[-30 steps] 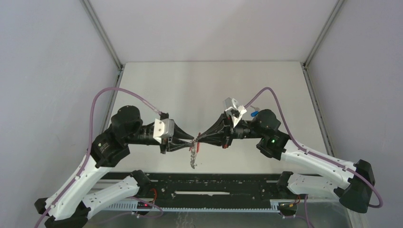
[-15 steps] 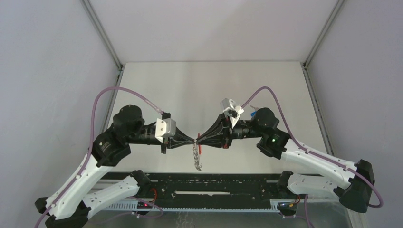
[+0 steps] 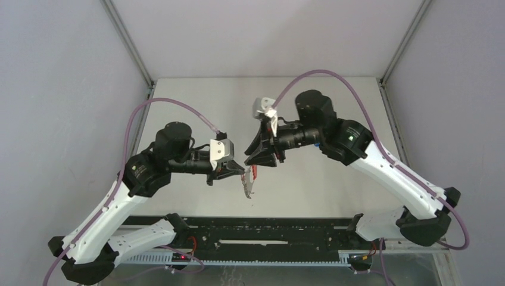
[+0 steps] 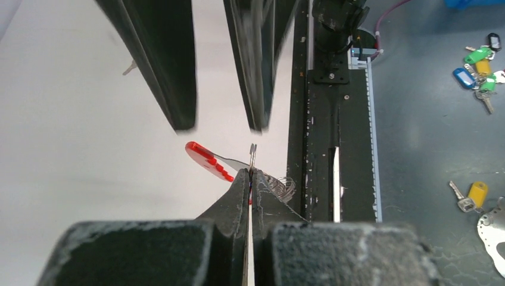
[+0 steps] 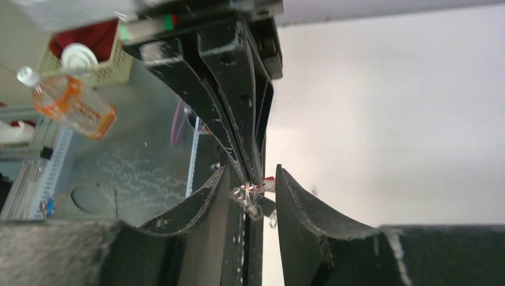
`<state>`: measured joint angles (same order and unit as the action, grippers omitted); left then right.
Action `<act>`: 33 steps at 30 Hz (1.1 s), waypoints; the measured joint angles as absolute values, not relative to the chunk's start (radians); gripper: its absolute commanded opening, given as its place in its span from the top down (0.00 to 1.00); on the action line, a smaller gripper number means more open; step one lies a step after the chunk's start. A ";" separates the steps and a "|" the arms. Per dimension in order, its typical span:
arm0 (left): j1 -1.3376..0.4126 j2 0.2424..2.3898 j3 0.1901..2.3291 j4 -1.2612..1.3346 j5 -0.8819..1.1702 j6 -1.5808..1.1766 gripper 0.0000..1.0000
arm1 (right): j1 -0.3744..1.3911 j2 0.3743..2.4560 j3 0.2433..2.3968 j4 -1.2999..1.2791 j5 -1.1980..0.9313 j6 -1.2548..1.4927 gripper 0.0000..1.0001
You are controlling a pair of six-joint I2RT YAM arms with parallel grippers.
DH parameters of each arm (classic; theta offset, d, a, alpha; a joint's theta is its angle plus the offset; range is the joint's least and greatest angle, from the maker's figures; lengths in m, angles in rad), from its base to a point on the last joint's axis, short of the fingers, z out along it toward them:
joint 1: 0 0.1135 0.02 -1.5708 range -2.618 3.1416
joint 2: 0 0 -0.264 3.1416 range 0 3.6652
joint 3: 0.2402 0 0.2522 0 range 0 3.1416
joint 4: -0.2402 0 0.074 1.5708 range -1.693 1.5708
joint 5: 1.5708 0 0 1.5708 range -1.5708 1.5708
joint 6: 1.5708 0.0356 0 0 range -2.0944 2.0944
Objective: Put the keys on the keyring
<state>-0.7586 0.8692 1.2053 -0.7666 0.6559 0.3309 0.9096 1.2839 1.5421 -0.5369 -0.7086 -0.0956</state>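
My left gripper (image 3: 242,173) is shut on a thin silver ring of the keyring (image 3: 248,183), which hangs below it over the table's near middle. In the left wrist view the shut gripper (image 4: 251,173) pinches that ring, with the red band (image 4: 204,159) to its left and the cluster of silver rings (image 4: 280,186) to its right. My right gripper (image 3: 261,159) hovers just beyond, open and holding nothing. In its own view the right gripper (image 5: 251,174) straddles the dangling rings (image 5: 250,198) without touching them. The keys do not show clearly in any view.
A tiny silver piece (image 4: 129,67) lies on the white table (image 3: 196,107), too small to identify. The black rail (image 3: 268,229) runs along the near edge. Off the table lie coloured tagged keys (image 4: 479,65) and a yellow-tagged key (image 4: 470,193). Grey walls enclose three sides.
The left gripper has closed on the keyring. The right gripper has opened, let go of it, and risen toward the back of the table.
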 measured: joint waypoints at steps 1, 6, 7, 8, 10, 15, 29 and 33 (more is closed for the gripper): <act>-0.759 0.875 1.212 -0.772 0.652 0.335 1.00 | 0.921 1.311 1.577 -0.592 -0.696 -0.120 0.60; -0.759 0.876 1.225 -0.789 0.634 0.350 1.00 | 0.976 1.409 1.667 -0.801 -0.636 -0.218 0.63; -0.759 0.876 1.227 -0.793 0.632 0.351 1.00 | 0.982 1.416 1.671 -0.826 -0.627 -0.228 0.64; -0.759 0.876 1.227 -0.796 0.631 0.351 1.00 | 0.986 1.420 1.674 -0.847 -0.619 -0.238 0.65; -0.759 0.876 1.227 -0.801 0.631 0.351 1.00 | 0.993 1.422 1.679 -0.874 -0.607 -0.250 0.68; -0.759 0.877 1.227 -0.812 0.632 0.351 1.00 | 1.010 1.422 1.703 -0.899 -0.584 -0.265 0.70; -0.759 0.886 1.231 -0.818 0.640 0.353 1.00 | 1.026 1.432 1.710 -0.892 -0.546 -0.287 0.67; -0.759 0.895 1.231 -0.818 0.641 0.360 1.00 | 1.026 1.450 1.710 -0.893 -0.547 -0.290 0.72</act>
